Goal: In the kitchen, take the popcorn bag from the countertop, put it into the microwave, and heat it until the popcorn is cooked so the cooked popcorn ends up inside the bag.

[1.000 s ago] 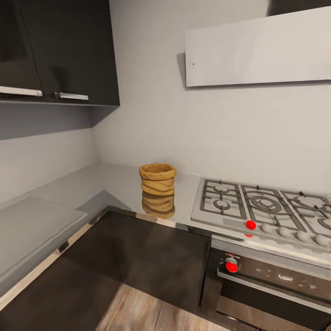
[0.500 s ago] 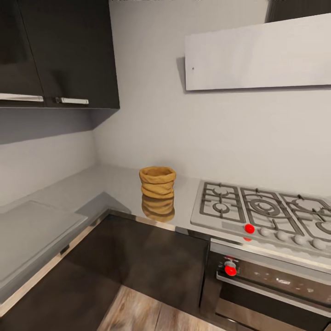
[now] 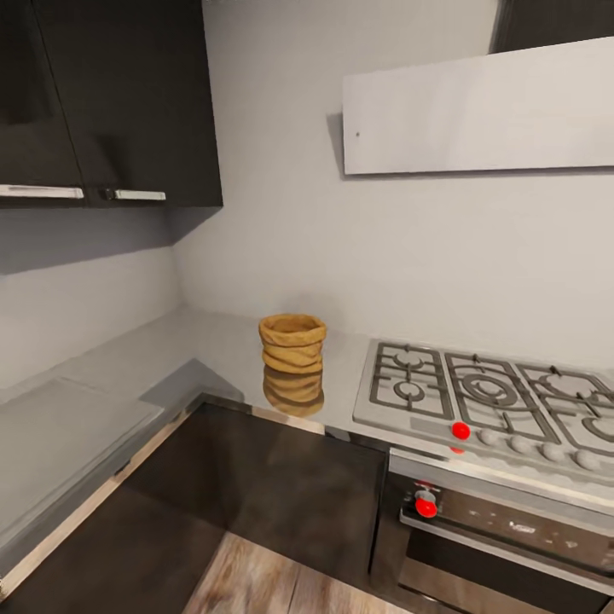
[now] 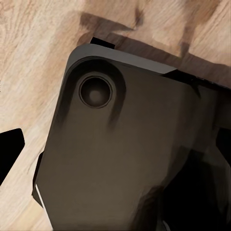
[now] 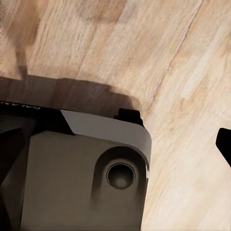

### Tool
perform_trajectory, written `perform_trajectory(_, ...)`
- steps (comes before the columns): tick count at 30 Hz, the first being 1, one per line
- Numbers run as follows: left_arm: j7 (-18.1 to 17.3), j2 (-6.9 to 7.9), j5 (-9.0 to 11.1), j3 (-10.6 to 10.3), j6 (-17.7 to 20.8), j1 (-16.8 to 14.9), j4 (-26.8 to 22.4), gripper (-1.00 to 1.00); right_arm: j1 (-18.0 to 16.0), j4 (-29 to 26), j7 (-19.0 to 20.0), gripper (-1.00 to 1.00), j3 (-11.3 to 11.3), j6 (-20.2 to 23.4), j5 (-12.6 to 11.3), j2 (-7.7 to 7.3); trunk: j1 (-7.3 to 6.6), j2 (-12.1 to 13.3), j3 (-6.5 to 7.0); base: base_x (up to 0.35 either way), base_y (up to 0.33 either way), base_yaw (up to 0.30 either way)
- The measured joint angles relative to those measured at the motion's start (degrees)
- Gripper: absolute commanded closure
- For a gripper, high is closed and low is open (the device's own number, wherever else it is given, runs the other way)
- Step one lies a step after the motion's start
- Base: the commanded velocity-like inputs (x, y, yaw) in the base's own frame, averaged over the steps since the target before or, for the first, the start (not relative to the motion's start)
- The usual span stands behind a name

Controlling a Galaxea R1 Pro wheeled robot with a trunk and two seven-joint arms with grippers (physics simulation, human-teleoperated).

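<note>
One popcorn bag (image 3: 292, 343) stands upright on the glossy worktop (image 3: 213, 350), close to the corner where the two runs meet, its reflection lying just under it at 6 o'clock. From the bag, the steel gas hob (image 3: 486, 396) sits at about 3 o'clock, near but not touching, and the dark wall cabinets (image 3: 111, 94) hang toward 10 o'clock. The bag's open, rolled rim faces up, which probably suits a grasp from above or from the side.

Both wrist cameras look down at the robot's dark base (image 4: 120, 159) over the wood plank floor (image 5: 144, 53), so the arms seem parked low for driving. Whether either set of fingers is spread or pressed together cannot be told.
</note>
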Motion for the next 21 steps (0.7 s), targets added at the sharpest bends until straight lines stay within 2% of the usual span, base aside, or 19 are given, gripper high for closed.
perform_trajectory(14, 0.0, 0.00, 0.0, 0.0, 0.0, 0.0, 0.0, -1.00, 0.0, 0.0, 0.2, -1.00, 0.0, 0.2, 0.0, 0.74, -3.08, 5.6, 2.52, 0.000, 0.000, 0.000)
perform_trajectory(21, 0.0, 0.00, 0.0, 0.0, 0.0, 0.0, 0.0, -1.00, 0.0, 0.0, 0.3, -1.00, 0.0, 0.0, 0.2, 0.30, -4.61, 8.4, 3.60, 0.000, 0.000, 0.000)
